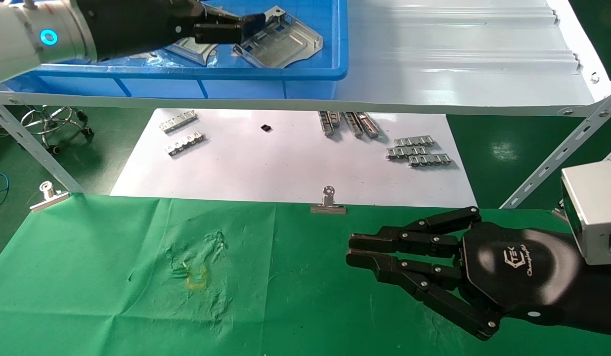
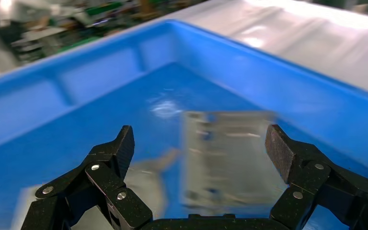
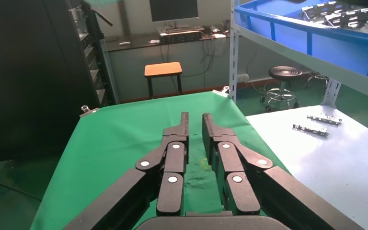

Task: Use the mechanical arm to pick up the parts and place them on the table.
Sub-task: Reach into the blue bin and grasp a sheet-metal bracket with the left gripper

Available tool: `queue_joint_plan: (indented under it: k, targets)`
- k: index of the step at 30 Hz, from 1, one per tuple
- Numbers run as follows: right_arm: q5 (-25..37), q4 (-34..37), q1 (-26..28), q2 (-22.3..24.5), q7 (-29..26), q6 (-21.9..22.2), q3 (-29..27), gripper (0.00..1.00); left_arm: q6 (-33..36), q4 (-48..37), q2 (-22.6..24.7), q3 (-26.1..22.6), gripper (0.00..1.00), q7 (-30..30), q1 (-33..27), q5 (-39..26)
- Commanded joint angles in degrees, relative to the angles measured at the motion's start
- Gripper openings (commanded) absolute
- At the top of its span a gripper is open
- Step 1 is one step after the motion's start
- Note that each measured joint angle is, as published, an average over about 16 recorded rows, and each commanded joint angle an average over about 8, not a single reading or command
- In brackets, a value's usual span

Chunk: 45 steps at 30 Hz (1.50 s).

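Observation:
My left gripper (image 1: 236, 27), on the white-and-grey arm with a blue ring light (image 1: 48, 37), reaches into the blue bin (image 1: 305, 69) on the shelf. In the left wrist view it (image 2: 201, 141) is open, with the jaws wide on either side of a silver-grey sheet-metal part (image 2: 225, 158) lying on the bin floor. That part (image 1: 285, 42) lies just past the fingertips in the head view. A second part (image 1: 192, 51) lies under the hand. My right gripper (image 1: 349, 249), black with a white logo, is slightly open and empty above the green-cloth table (image 1: 88, 277).
A pale grey ribbed shelf (image 1: 458, 59) holds the bin, with slanted struts (image 1: 28, 143) at both sides. A white sheet (image 1: 285, 163) behind the cloth carries silver strip clips (image 1: 418, 151). Binder clips (image 1: 328, 202) pin the cloth's far edge. A faint yellow mark (image 1: 196, 279) sits on the cloth.

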State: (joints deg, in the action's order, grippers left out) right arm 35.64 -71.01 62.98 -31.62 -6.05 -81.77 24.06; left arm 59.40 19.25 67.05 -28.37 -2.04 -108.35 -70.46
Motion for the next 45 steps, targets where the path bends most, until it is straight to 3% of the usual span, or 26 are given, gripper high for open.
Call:
queue_joint_plan:
  k: [1, 8, 16, 18, 23, 26, 45]
  targets:
    - [0.0, 0.0, 0.0, 0.0, 0.0, 0.0, 0.0, 0.00, -3.3, -4.6, 2.2, -0.7, 1.00, 0.8, -2.8, -1.6]
    - [0.0, 0.0, 0.0, 0.0, 0.0, 0.0, 0.0, 0.00, -8.3, -11.9, 7.3, -2.5, 1.00, 2.7, -6.9, -4.7]
    - [0.0, 0.0, 0.0, 0.0, 0.0, 0.0, 0.0, 0.00, -10.4, -15.6, 9.9, -4.2, 0.97, 3.9, -7.6, -6.9]
    - [0.0, 0.0, 0.0, 0.0, 0.0, 0.0, 0.0, 0.00, -11.0, -15.6, 10.2, -4.4, 0.82, 4.0, -7.4, -7.1]
    - [0.0, 0.0, 0.0, 0.0, 0.0, 0.0, 0.0, 0.00, -12.6, -14.9, 10.5, -4.7, 0.20, 4.2, -6.7, -7.1]
    - [0.0, 0.0, 0.0, 0.0, 0.0, 0.0, 0.0, 0.00, -13.2, -14.4, 10.5, -4.9, 0.01, 4.1, -6.4, -7.0]
    - [0.0, 0.0, 0.0, 0.0, 0.0, 0.0, 0.0, 0.00, -14.7, -13.0, 10.5, -6.1, 0.00, 3.3, -5.7, -5.5]
